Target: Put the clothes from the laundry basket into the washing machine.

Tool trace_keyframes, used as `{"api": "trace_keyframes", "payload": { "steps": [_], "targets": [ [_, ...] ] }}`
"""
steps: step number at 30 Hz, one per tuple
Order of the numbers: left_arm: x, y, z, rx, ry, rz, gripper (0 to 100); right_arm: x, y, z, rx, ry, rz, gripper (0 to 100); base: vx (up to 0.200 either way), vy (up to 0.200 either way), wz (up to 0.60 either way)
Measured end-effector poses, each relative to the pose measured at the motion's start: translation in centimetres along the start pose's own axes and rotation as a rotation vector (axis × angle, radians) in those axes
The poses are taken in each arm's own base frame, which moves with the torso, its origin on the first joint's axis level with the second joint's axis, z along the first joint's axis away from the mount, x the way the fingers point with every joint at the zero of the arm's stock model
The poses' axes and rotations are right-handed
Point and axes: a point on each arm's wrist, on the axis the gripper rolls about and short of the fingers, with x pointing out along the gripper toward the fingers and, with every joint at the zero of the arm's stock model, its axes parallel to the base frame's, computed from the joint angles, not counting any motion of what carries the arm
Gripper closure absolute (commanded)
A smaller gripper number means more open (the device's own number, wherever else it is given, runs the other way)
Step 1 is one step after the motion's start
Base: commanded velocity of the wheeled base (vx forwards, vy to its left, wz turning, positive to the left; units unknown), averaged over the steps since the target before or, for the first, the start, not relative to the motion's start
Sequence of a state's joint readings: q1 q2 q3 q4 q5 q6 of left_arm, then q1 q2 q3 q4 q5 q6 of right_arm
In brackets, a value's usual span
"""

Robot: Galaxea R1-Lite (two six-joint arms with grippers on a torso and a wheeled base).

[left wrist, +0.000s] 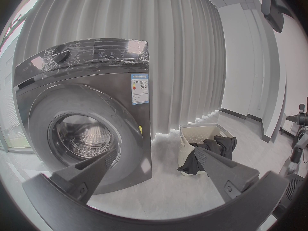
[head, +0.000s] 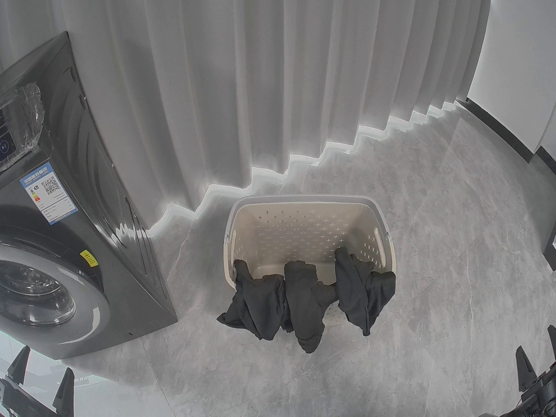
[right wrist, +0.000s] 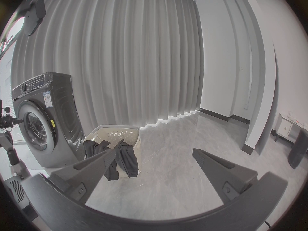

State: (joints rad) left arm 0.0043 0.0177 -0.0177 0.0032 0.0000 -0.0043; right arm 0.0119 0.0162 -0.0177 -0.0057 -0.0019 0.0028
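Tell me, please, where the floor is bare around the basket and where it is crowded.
Bare floor spreads right of the basket and in front of it. A narrower bare strip runs between basket and washer. Crowded: the basket's near rim, draped with dark clothes, and its far side, close to the curtain.

Even, bright indoor light. A strip of light glows under the hem of the pleated grey curtain (head: 260,76) onto the glossy grey stone floor (head: 452,233). Glare patches mark the dark grey metal washing machine (left wrist: 96,90). Both wrist views bow straight lines, with black corners.
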Motion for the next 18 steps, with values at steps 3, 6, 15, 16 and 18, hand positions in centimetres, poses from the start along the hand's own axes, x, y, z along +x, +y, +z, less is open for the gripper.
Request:
{"api": "trace_keyframes", "payload": {
  "steps": [3, 6, 15, 16, 18],
  "targets": [
    [0.0, 0.0, 0.0, 0.0, 0.0, 0.0, 0, 0.0, 0.0, 0.0, -0.001, 0.0, 0.0, 0, 0.067, 0.0, 0.0],
    [0.0, 0.0, 0.0, 0.0, 0.0, 0.0, 0, 0.0, 0.0, 0.0, -0.001, 0.0, 0.0, 0, 0.0, 0.0, 0.0],
    [0.0, 0.0, 0.0, 0.001, 0.0, 0.0, 0, 0.0, 0.0, 0.0, 0.0, 0.0, -0.001, 0, 0.0, 0.0, 0.4],
    [0.0, 0.0, 0.0, 0.001, 0.0, 0.0, 0, 0.0, 0.0, 0.0, 0.0, 0.0, -0.001, 0, 0.0, 0.0, 0.0],
    [0.0, 0.0, 0.0, 0.001, 0.0, 0.0, 0, 0.0, 0.0, 0.0, 0.001, 0.0, -0.001, 0, 0.0, 0.0, 0.0]
  ]
}}
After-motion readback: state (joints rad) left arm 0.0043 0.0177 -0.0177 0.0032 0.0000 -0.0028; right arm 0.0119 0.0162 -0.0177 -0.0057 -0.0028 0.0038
